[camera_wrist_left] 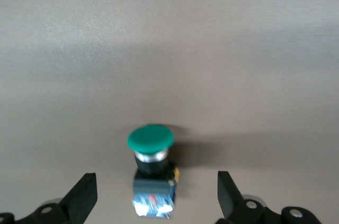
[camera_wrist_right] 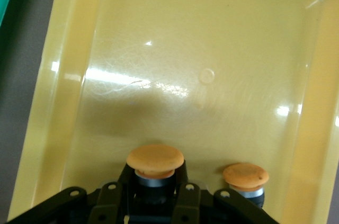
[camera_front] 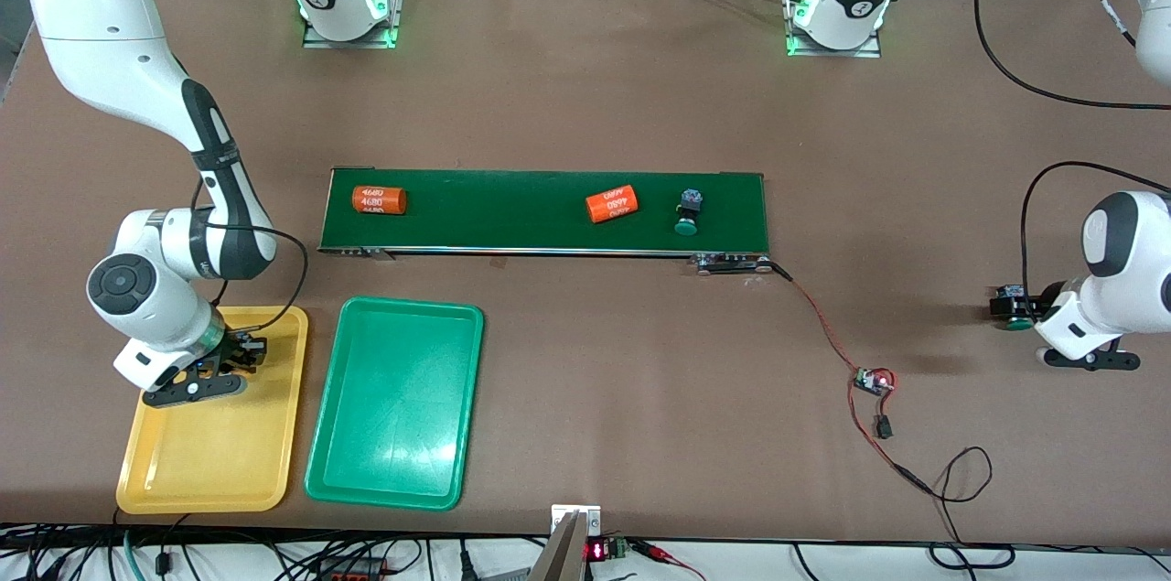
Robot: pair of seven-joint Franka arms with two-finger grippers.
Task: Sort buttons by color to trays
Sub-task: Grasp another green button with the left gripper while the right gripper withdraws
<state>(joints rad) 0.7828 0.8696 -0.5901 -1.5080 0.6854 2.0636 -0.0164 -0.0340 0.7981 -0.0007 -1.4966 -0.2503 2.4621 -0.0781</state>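
The right gripper [camera_wrist_right: 156, 197] hangs over the yellow tray [camera_front: 197, 471], fingers clamped on an orange button [camera_wrist_right: 155, 161]. The left gripper [camera_wrist_left: 157, 195], fingers wide apart, hovers around a green button [camera_wrist_left: 151, 139] on the counter [camera_front: 595, 87]. Buttons look small, hard and light; squeezing the dark body seems best, since the round cap looks slippery.

Robotics lab, bolted arm bases [camera_front: 348, 9], conveyor belt [camera_front: 544, 210]

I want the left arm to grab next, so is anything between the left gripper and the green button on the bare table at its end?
Nothing visible. The left gripper is open, its fingers on either side of the green button, which lies on the bare table.
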